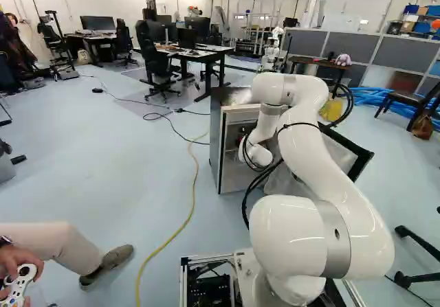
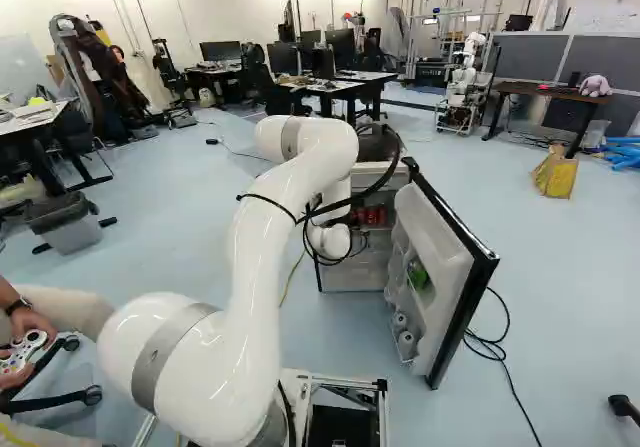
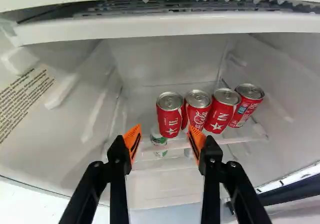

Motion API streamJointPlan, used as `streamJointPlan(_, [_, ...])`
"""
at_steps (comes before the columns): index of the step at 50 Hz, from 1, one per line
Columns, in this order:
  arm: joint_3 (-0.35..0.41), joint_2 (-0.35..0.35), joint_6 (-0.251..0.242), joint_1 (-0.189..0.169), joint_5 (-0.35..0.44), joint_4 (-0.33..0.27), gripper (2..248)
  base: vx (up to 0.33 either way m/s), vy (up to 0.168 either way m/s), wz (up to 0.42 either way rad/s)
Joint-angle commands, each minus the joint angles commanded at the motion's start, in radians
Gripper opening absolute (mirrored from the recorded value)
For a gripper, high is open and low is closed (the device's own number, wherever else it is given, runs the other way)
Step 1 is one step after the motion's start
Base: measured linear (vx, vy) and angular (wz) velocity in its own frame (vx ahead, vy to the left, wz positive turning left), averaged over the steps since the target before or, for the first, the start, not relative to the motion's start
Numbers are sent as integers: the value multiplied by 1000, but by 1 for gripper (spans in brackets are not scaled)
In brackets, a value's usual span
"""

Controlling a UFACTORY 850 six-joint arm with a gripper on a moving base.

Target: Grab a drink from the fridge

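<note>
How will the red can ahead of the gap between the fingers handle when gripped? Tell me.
The red can should feel stiff; no dents show. Its smooth, round side may slip, or roll if tipped. Standing close beside the next can, it could jostle that one.

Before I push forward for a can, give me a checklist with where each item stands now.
1. Fridge door open: ok, swung wide.
2. Gripper open and holding nothing: ok.
3. Four red cans upright in their row: ok.
4. A can ahead of the gap between the fingers: ok, the end can sits roughly in line.
5. Room for the nearer finger beside the neighbouring can: cannot tell; they overlap in the wrist view, so I'd go slowly.
6. End can gripped, ready to lift: not ok.
</note>
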Motion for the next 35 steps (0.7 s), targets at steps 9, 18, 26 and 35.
streamJointPlan(9, [0,0,0,0,0,0,148,0,0,0])
streamJointPlan(18, [-5,-2,0,0,0,0,148,0,0,0])
streamJointPlan(26, [-18,-10,0,2,0,0,148,0,0,0])
streamJointPlan(35, [-33,-18,0,3,0,0,148,0,0,0])
